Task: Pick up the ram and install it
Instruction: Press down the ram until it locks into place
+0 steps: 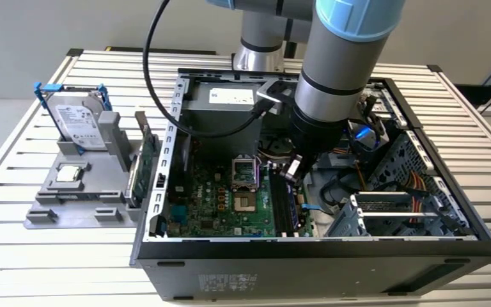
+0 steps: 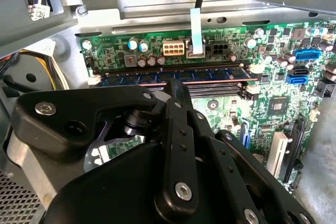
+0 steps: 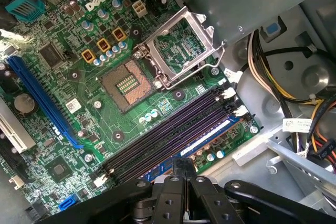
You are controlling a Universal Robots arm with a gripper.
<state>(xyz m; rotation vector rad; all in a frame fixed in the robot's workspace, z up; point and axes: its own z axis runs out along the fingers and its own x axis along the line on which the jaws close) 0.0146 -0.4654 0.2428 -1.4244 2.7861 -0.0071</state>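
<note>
The ram [image 2: 210, 73] is a long blue stick with dark chips. It stands in the outermost black memory slot, at the edge of the motherboard [image 2: 273, 103]. In the first wrist view the ram [image 3: 212, 134] lies beside the empty purple-black slots [image 3: 168, 132]. My gripper [image 2: 176, 83] is shut, its black fingers meeting in a point that rests on or just above the ram's top edge, near its middle. The fingers close along the stick, not across it. From the exterior view my gripper [image 1: 293, 174] hangs inside the open case, over the slots [image 1: 280, 204].
The open processor socket [image 3: 130, 84] with its raised metal frame [image 3: 181, 45] sits beside the slots. Cable bundles [image 3: 273, 77] and the drive cage [image 1: 399, 185] crowd the case [image 1: 314, 256]. Outside, a grey fixture [image 1: 75, 204] holds a hard drive [image 1: 79, 125], a processor chip [image 1: 71, 171] and a green expansion card.
</note>
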